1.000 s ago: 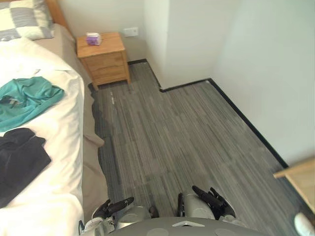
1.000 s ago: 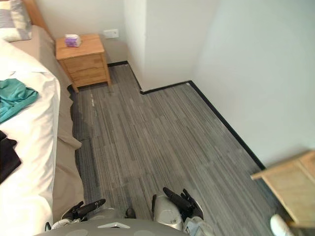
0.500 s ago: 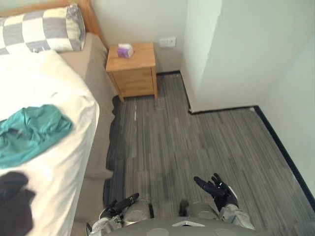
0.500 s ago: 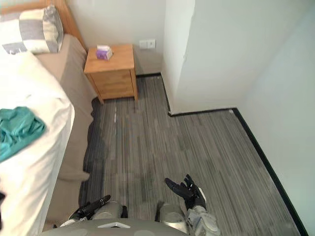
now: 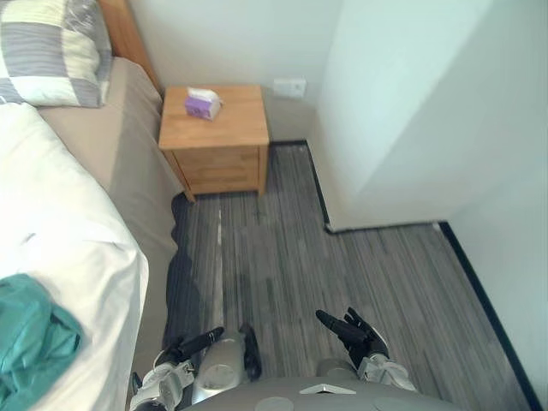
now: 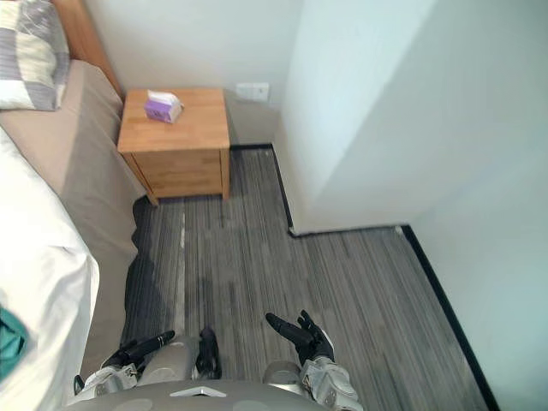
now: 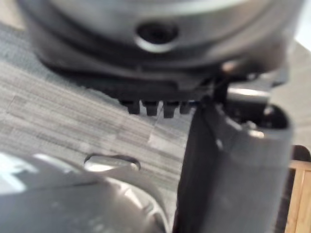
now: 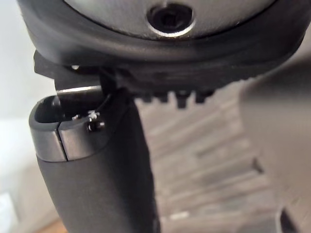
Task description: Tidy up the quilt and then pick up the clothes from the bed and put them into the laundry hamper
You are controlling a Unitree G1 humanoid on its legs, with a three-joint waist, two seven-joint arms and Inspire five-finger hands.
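Observation:
A white quilt [image 5: 60,248] covers the bed on the left, with tan bedding [image 5: 128,145] showing along its near side. On the quilt at the lower left lies a crumpled teal garment [image 5: 30,351]; a sliver of the teal garment [image 6: 7,342] shows in the right eye view too. My left hand [image 5: 184,349] hangs low beside the bed's edge, fingers straight and holding nothing. Over the floor my right hand [image 5: 351,330] is open and empty as well. Both hands are well apart from the garment.
A grey-and-cream checked pillow [image 5: 51,51] lies at the head of the bed. A wooden nightstand [image 5: 218,128] with a small purple tissue box [image 5: 203,104] stands beside it. A white wall corner [image 5: 385,111] juts out on the right above grey striped flooring [image 5: 342,265].
The camera has swung, so the bed has slid leftward in the picture and the black garment has left the view. Both hands remain low and open.

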